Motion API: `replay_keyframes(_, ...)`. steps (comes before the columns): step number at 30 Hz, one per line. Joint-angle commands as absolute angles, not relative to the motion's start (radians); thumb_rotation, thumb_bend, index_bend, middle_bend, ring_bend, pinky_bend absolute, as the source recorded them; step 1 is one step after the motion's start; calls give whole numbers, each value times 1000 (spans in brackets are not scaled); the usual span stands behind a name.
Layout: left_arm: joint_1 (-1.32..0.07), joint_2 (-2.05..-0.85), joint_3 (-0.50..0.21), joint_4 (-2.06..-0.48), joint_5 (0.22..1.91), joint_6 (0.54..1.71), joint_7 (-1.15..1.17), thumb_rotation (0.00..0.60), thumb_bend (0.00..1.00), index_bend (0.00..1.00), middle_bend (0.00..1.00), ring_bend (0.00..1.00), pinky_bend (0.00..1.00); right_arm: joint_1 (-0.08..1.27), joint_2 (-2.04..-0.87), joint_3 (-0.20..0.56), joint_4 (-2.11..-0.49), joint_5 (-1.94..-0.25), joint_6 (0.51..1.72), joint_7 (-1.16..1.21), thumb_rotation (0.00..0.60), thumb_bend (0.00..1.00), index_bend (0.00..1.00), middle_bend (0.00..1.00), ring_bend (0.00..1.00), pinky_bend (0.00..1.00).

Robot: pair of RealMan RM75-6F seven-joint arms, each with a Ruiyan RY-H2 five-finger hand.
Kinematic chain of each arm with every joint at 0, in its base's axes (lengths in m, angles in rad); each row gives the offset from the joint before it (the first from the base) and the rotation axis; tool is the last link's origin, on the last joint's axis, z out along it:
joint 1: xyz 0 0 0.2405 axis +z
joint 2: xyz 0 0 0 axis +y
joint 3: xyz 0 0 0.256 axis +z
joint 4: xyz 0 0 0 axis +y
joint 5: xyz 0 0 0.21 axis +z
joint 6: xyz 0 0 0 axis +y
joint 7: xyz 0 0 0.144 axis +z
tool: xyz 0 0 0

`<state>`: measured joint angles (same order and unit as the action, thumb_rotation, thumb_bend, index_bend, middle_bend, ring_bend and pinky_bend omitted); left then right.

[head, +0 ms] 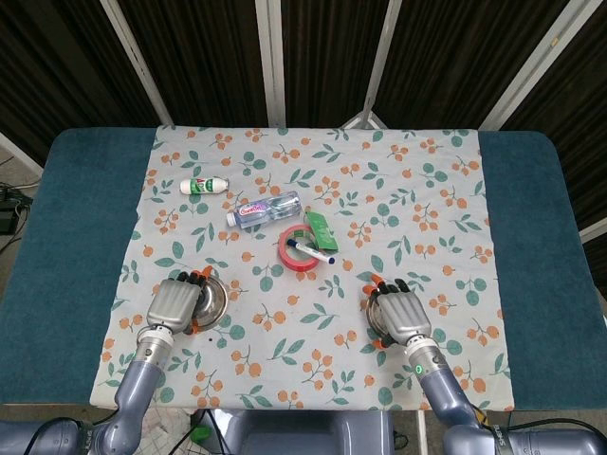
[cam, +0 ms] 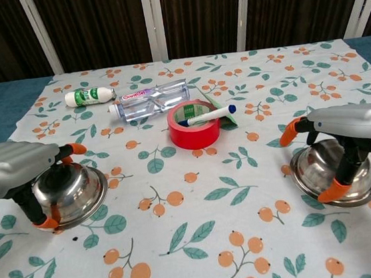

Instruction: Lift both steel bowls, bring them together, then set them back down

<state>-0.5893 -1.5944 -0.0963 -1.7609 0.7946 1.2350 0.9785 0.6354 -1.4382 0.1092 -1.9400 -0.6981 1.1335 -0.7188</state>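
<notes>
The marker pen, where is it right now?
In the chest view the marker pen lies across the top of the red tape roll at table centre, just in front of the clear water bottle, its blue cap pointing right.

Teal table (head: 66, 218) under floral cloth (head: 417, 190); cloth carries bowls, bottles, tape roll.

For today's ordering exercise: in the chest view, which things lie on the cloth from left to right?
Left steel bowl → white bottle → clear water bottle → red tape roll → right steel bowl.
</notes>
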Motion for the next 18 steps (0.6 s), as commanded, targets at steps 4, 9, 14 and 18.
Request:
replay_keyframes(4,-593,-1583,-95,-1784,802,1252,975,600,0,91,219,221,438,646,-1434,109,-1916,-669,1119,-703,600,66,205,96,209,87)
replay_keyframes(9,-594,-1564,-93,-1814,821,1275,970,600,0,94,224,227,444,646,-1426,104,-1898,-661,1107,-680,600,66,205,96,209,88)
replay_keyframes(14,-592,-1545,-86,-1848,837,1296,972,600,0,96,224,226,448,643,-1412,99,-1890,-679,1100,-654,600,66,205,96,209,89)
replay_keyframes(18,-589,-1522,-83,-1882,863,1325,971,600,0,97,224,226,448,636,-1392,101,-1900,-715,1104,-624,600,65,205,96,201,89)
